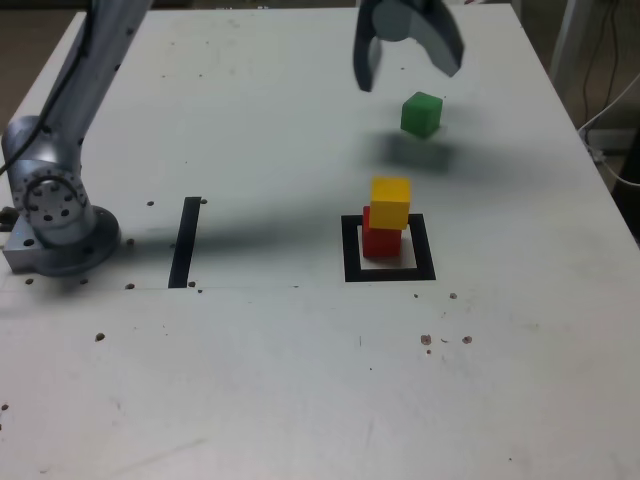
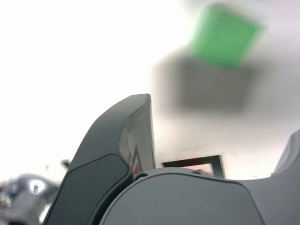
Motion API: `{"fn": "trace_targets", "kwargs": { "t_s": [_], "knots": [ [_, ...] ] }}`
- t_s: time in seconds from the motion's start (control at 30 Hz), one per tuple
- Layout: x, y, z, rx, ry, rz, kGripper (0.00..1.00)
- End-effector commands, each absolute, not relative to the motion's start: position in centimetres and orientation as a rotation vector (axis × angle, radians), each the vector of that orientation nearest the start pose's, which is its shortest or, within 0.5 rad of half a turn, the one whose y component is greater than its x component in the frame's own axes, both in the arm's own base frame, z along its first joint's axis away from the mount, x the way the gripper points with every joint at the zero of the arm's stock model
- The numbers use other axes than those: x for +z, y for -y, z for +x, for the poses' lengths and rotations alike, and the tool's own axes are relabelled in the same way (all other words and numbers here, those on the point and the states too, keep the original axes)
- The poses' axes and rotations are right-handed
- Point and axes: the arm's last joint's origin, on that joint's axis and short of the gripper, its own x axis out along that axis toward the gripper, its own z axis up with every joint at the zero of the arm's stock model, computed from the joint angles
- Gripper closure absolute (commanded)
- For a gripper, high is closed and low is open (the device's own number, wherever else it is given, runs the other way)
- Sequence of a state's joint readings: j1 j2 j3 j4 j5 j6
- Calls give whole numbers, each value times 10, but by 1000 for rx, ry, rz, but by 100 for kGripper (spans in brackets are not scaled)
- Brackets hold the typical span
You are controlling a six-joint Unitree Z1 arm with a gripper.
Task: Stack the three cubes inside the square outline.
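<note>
The green cube sits alone on the white table, beyond the square outline. Inside that outline the yellow cube rests on the red cube, set slightly off to one side. My gripper hangs above the table just in front of the green cube, jaws wide open with nothing between them. In the wrist view the green cube is blurred ahead of the open gripper, and a corner of the square outline shows past one dark finger.
A single straight black strip lies on the exterior view's left, near the arm's grey base. The table's right edge is close to the green cube, with cables beyond it.
</note>
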State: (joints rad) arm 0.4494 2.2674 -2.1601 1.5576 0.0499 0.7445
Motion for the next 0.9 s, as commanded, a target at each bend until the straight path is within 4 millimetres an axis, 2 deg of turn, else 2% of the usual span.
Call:
{"fn": "trace_targets", "kwargs": {
  "t_s": [0.0, 0.23, 0.4, 0.67, 0.87],
  "knots": [
    [280, -199, 393, -294, -1671, 247, 1],
    [265, -227, 396, -359, -1658, 263, 1],
    [248, -240, 404, -399, -1658, 271, 3],
    [229, -238, 417, -435, -1667, 285, 8],
    [221, -231, 425, -457, -1677, 295, 19]
  ]
}}
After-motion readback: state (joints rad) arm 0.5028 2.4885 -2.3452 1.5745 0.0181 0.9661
